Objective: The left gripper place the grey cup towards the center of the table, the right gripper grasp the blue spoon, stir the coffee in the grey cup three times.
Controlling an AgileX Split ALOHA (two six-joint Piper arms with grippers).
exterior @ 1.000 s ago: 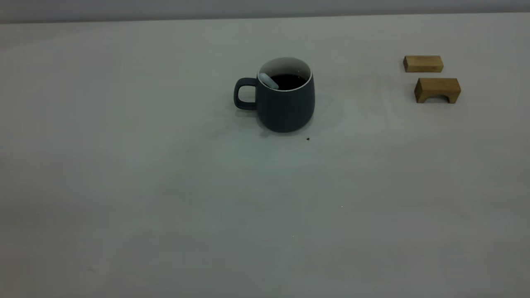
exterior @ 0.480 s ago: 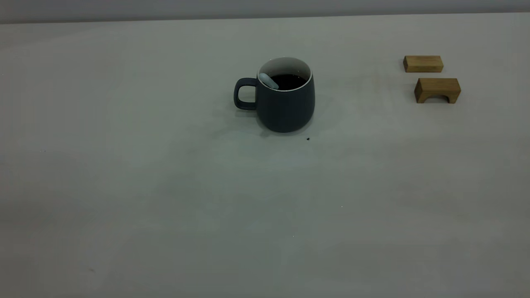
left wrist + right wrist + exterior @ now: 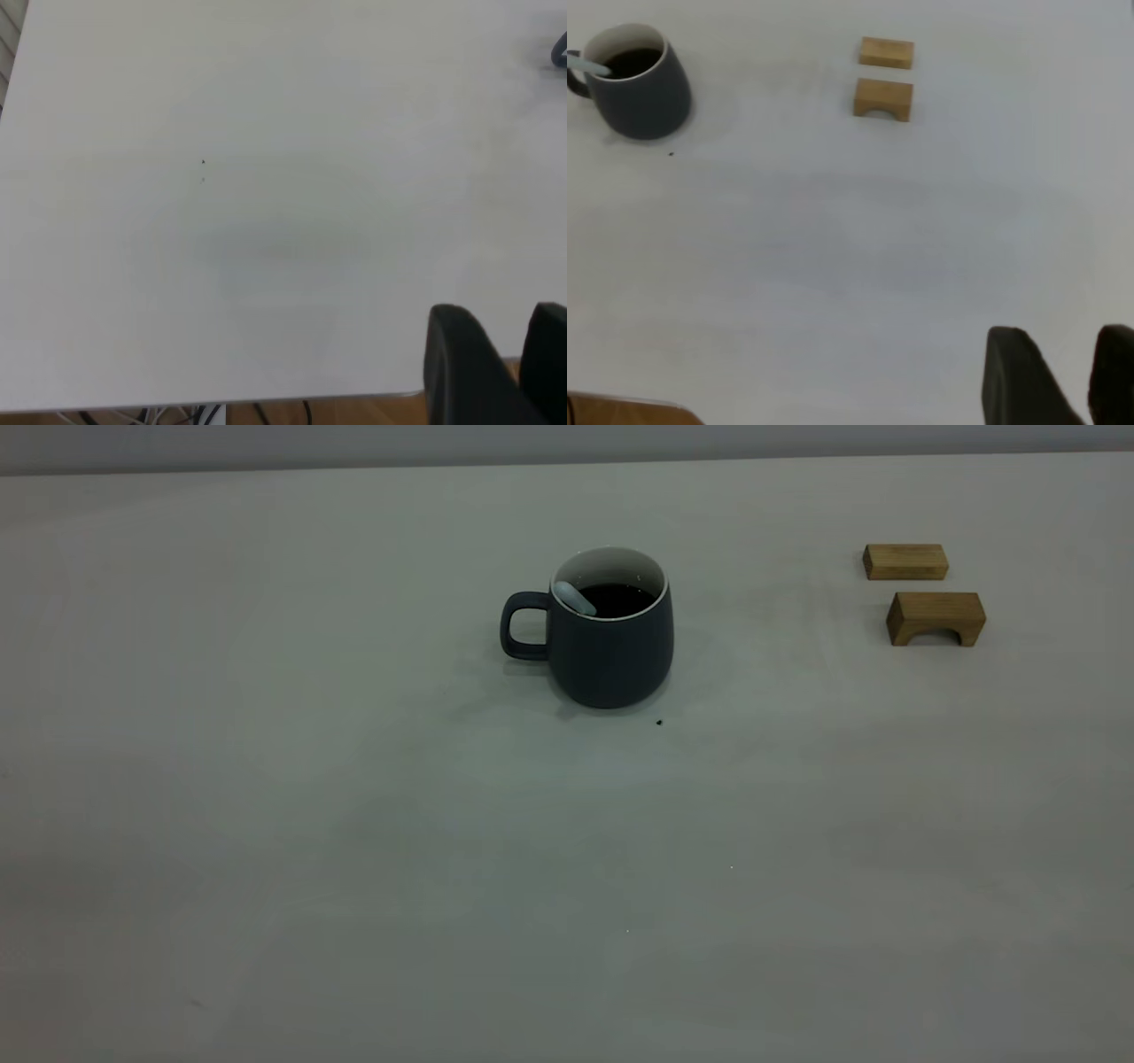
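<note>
The grey cup [image 3: 611, 651] stands upright near the middle of the table [image 3: 567, 868], handle toward the left arm's side; it also shows in the right wrist view [image 3: 642, 97]. Dark coffee [image 3: 622, 599] fills it. The blue spoon [image 3: 574, 597] leans inside against the rim on the handle side, only its pale handle end showing. No arm appears in the exterior view. The left gripper [image 3: 505, 341] hovers over the table's near edge, far from the cup, tips close together and holding nothing. The right gripper [image 3: 1063, 354] is likewise drawn back, with nothing in it.
Two wooden blocks lie at the back right: a flat one [image 3: 905, 561] and an arched one [image 3: 935, 616]. A tiny dark speck [image 3: 658, 723] sits just in front of the cup.
</note>
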